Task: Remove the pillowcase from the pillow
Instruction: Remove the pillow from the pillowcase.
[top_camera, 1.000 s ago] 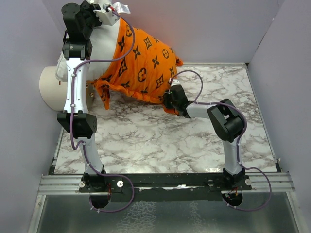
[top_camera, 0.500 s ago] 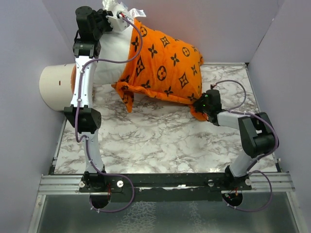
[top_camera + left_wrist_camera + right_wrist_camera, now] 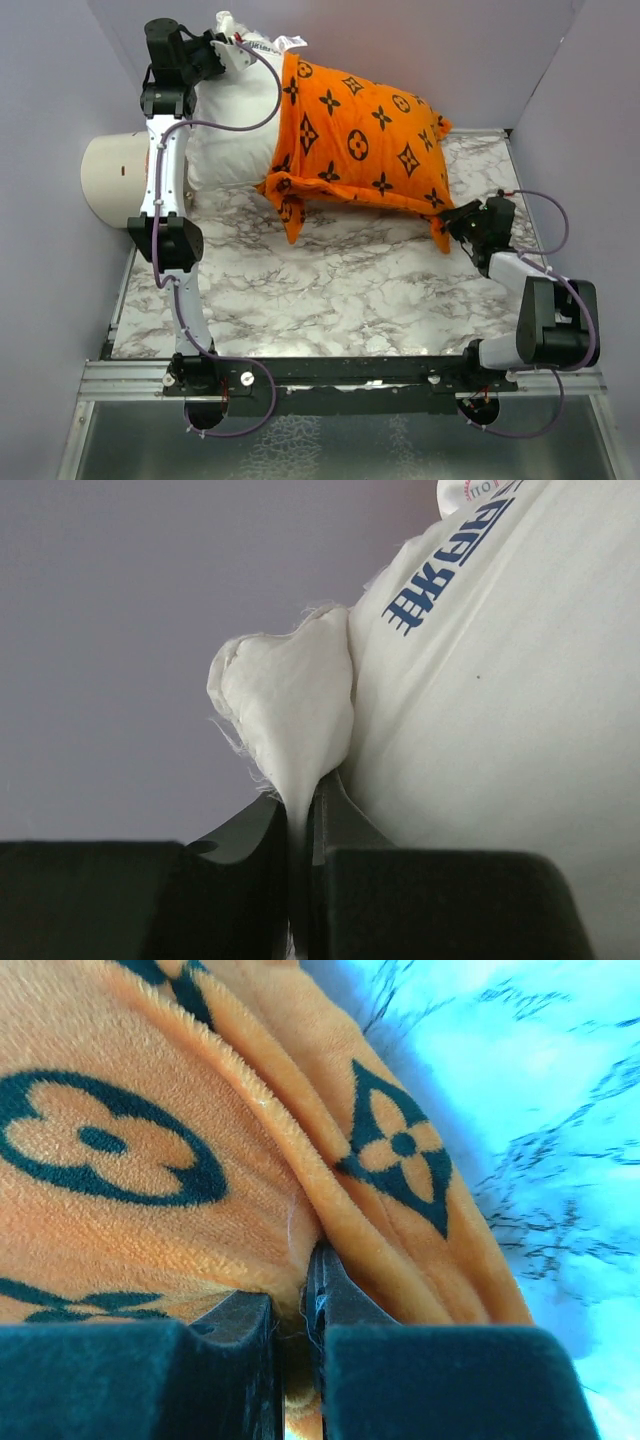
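The orange pillowcase [image 3: 360,135] with black flower motifs covers the right part of the white pillow [image 3: 235,125], whose left end is bare. My left gripper [image 3: 225,45] is shut on the pillow's top left corner [image 3: 290,700], held high by the back wall; a printed tag [image 3: 450,560] shows beside it. My right gripper [image 3: 460,222] is shut on the pillowcase's lower right corner [image 3: 290,1260], low over the marble table [image 3: 340,290]. The pillowcase's open end hangs in folds [image 3: 290,205] at the middle.
A cream cylinder [image 3: 110,180] lies at the table's left edge, beside the left arm. Grey walls stand close at the back and both sides. A metal rail [image 3: 340,375] runs along the near edge.
My right gripper has pulled the pillowcase corner to the right, swinging the pillow along with the case, with about as much white bare as before. My left gripper, holding the pillow corner, has shifted slightly.
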Controlling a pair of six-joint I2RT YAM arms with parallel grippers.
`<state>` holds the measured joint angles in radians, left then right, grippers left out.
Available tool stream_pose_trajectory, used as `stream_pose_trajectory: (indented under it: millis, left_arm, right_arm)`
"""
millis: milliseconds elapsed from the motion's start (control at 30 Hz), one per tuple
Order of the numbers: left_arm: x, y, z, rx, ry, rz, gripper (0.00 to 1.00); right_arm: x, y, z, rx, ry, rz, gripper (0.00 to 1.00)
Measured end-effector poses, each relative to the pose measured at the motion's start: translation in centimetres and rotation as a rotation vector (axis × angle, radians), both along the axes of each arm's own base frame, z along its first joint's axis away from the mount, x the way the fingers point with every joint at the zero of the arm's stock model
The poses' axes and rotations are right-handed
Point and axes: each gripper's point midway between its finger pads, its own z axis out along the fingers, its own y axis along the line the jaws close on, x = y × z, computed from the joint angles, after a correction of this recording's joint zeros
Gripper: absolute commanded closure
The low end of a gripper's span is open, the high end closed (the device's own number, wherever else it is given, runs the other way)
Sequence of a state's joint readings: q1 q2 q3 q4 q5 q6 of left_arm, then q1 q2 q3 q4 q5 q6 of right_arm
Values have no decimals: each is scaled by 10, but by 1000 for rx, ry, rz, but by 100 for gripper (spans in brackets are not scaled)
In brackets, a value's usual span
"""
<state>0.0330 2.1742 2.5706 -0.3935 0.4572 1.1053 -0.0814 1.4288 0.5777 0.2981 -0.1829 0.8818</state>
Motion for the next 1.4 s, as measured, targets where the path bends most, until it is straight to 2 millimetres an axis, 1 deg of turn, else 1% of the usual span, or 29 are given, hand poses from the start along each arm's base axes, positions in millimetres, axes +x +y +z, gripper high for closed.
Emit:
stream_pose_trajectory:
  millis: [67, 100, 133, 167, 200, 233, 267, 300, 333, 367, 400, 433, 467, 500, 567, 600, 633, 667, 700, 733, 800, 833, 900, 967, 1100, 1200, 1300, 1367, 1400]
  left_arm:
    - [0, 6, 0, -10, -1, -18, 100]
    - [-1, 10, 3, -12, -13, -26, 100]
    - [0, 20, 12, 7, -50, -3, 100]
    - [0, 45, 40, 37, -161, 71, 100]
    - [-7, 83, 69, 63, -258, 160, 100]
    - [-20, 118, 95, 82, -344, 241, 100]
    - [-37, 154, 122, 106, -430, 326, 100]
    - [-62, 196, 149, 131, -515, 429, 100]
    - [-83, 224, 165, 147, -566, 503, 100]
    - [-100, 242, 178, 156, -606, 554, 100]
    - [-117, 256, 190, 147, -634, 597, 100]
    - [-124, 255, 196, 128, -639, 601, 100]
    - [-127, 248, 198, 95, -617, 585, 96]
    - [-125, 235, 194, 60, -579, 555, 80]
    - [-117, 189, 169, -14, -433, 461, 28]
    - [-116, 152, 151, -49, -345, 395, 16]
    - [-116, 112, 123, -78, -231, 319, 10]
    - [-121, 78, 101, -99, -141, 255, 3]
    - [-129, 31, 74, -120, -25, 159, 1]
    - [-137, -1, 52, -137, 73, 92, 1]
    - [-156, -55, 12, -185, 269, -26, 1]
    - [-166, -67, -11, -219, 386, -50, 1]
    - [-179, -71, -48, -275, 572, -36, 1]
    - [-190, -65, -78, -324, 728, 1, 1]
    - [-224, -58, -128, -396, 988, 39, 1]
    - [-269, -57, -175, -441, 1178, 58, 1]
    - [-319, -62, -224, -461, 1359, 69, 1]
    - [-341, -66, -248, -470, 1451, 69, 1]
    - [-349, -67, -257, -474, 1484, 65, 1]
  right_arm:
    - [-5, -14, 9, 30, -23, -31, 99]
    - [-9, -23, 12, 36, -32, -57, 99]
    - [-11, -31, 14, 39, -36, -84, 99]
    - [-18, -49, 10, 31, -19, -152, 99]
    - [-25, -66, 0, 22, 13, -220, 99]
    - [-37, -88, -15, 12, 65, -311, 99]
    - [-47, -100, -25, 7, 101, -368, 99]
    - [-53, -109, -32, 4, 128, -411, 99]
    - [-62, -118, -39, -6, 155, -457, 99]
    - [-68, -123, -44, -14, 176, -485, 99]
    - [-72, -124, -48, -20, 189, -496, 99]
    - [-74, -125, -50, -23, 196, -500, 99]
    - [-74, -125, -51, -25, 199, -499, 99]
    - [-74, -125, -52, -25, 200, -498, 99]
    - [-71, -124, -51, -21, 191, -488, 99]
    - [-71, -123, -51, -21, 188, -484, 99]
    - [-70, -122, -51, -22, 185, -478, 99]
    - [-69, -122, -50, -26, 182, -473, 99]
    - [-69, -121, -50, -30, 178, -468, 99]
    - [-68, -120, -49, -40, 174, -459, 99]
    - [-68, -120, -48, -51, 170, -451, 99]
    - [-68, -120, -48, -55, 170, -449, 99]
    - [-68, -120, -48, -63, 171, -443, 99]
    - [-68, -120, -48, -67, 171, -438, 99]
    - [-68, -118, -48, -63, 170, -430, 99]
    - [-65, -112, -47, -68, 168, -412, 99]
    - [-61, -97, -48, -85, 168, -373, 99]
    - [-59, -82, -48, -107, 167, -341, 99]
    - [-58, -75, -48, -115, 167, -325, 99]
